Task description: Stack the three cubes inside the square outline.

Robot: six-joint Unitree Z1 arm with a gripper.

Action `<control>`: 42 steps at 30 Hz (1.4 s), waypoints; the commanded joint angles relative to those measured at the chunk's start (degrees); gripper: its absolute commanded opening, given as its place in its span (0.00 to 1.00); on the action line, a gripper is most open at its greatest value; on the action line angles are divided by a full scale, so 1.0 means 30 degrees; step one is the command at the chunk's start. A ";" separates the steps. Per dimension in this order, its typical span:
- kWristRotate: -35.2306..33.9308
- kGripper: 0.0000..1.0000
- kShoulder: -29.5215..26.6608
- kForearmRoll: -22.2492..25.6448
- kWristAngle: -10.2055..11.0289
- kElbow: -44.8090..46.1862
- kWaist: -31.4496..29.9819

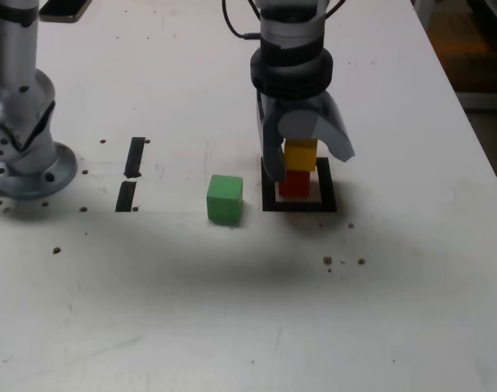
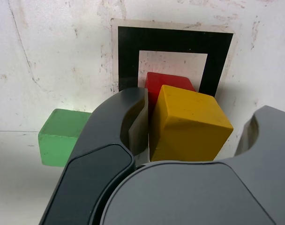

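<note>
The gripper [image 1: 296, 167] stands over the square outline [image 1: 298, 204], jaws parted around the yellow cube [image 1: 300, 153]. In the wrist view 1 finger [image 2: 138, 126] lies close along the cube's side and the other stands clear, so nothing is clamped. The yellow cube sits upright on the red cube [image 1: 294, 183], turned slightly against it, inside the outline. The green cube [image 1: 225, 198] rests flat on the desk [image 1: 232, 327], just beside the outline on the exterior view's left. 2 black strips [image 1: 131, 173] lie farther left, the desk edge well off.
</note>
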 commanded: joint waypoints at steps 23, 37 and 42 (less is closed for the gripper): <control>-0.0013 1.00 -0.4018 0.1342 0.1695 0.0697 -0.0646; -0.0165 1.00 -0.7368 0.2712 0.0615 0.2722 -0.4228; -0.0196 1.00 -0.8045 0.2858 -0.0354 0.3266 -0.4591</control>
